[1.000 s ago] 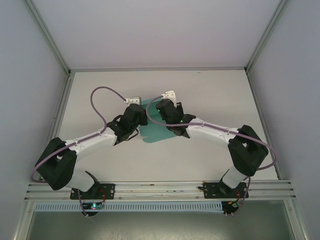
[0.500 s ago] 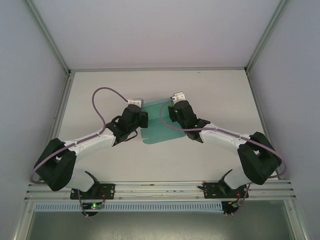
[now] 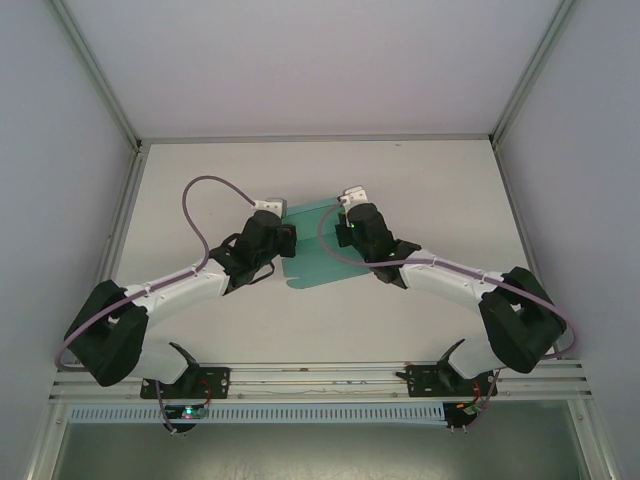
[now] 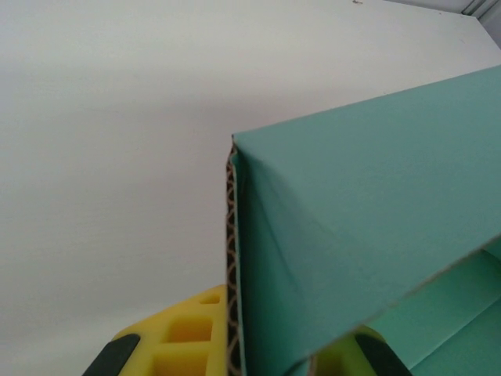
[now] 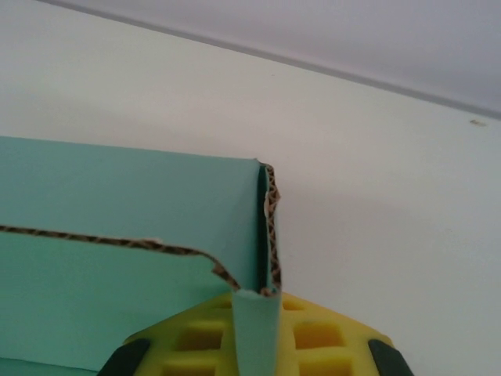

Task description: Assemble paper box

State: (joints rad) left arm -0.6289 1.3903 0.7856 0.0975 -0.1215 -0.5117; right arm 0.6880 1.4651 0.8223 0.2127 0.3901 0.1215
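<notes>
The teal-green paper box (image 3: 318, 262) hangs between both grippers over the middle of the white table (image 3: 440, 190). My left gripper (image 3: 287, 238) is shut on its left wall. In the left wrist view the corrugated edge of the paper box (image 4: 376, 196) runs down between the yellow fingers (image 4: 176, 341) of the left gripper (image 4: 235, 356). My right gripper (image 3: 343, 232) is shut on the right end. In the right wrist view a folded teal flap of the paper box (image 5: 117, 196) is pinched in the right gripper (image 5: 257, 337), with an upright side wall rising just above it.
Grey enclosure walls and metal frame posts (image 3: 515, 95) close in the table at the back and sides. An aluminium rail (image 3: 320, 375) with both arm bases runs along the near edge. Purple cables (image 3: 200, 200) loop above each wrist. Bare table lies left, right and behind the box.
My right gripper has shifted and turned a little at the right end of the box. The box now shows wider between the grippers. The left gripper kept its hold.
</notes>
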